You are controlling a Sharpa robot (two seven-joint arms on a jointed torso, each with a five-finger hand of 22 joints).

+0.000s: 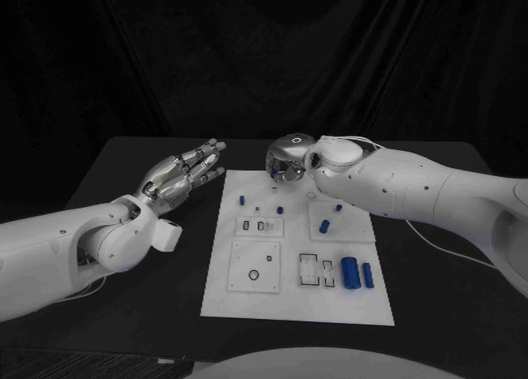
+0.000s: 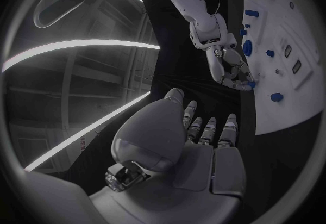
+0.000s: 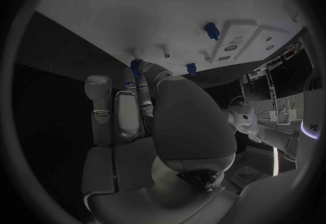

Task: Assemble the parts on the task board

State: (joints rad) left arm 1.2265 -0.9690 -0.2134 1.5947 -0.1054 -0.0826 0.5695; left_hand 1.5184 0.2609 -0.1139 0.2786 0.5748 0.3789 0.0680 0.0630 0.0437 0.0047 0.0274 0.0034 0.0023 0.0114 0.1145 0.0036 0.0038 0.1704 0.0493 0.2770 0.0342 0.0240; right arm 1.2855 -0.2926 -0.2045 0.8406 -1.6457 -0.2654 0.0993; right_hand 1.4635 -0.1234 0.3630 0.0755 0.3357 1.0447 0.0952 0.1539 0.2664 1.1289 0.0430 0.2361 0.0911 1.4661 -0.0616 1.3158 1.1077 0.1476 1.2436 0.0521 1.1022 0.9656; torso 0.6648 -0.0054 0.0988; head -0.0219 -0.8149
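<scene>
One blue part (image 3: 136, 66) is pinched by the right hand (image 1: 289, 162) at the far edge of the board (image 1: 297, 304); seating it appears next, calling for careful alignment. The left hand (image 1: 184, 175) hovers spread beside the board.

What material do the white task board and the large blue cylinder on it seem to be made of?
The task board looks like matte white plastic or painted sheet: flat, even, without glare, though the look cannot settle it. The large blue cylinder seems to be matte plastic or anodised metal, since its surface is an even, dull blue.
</scene>
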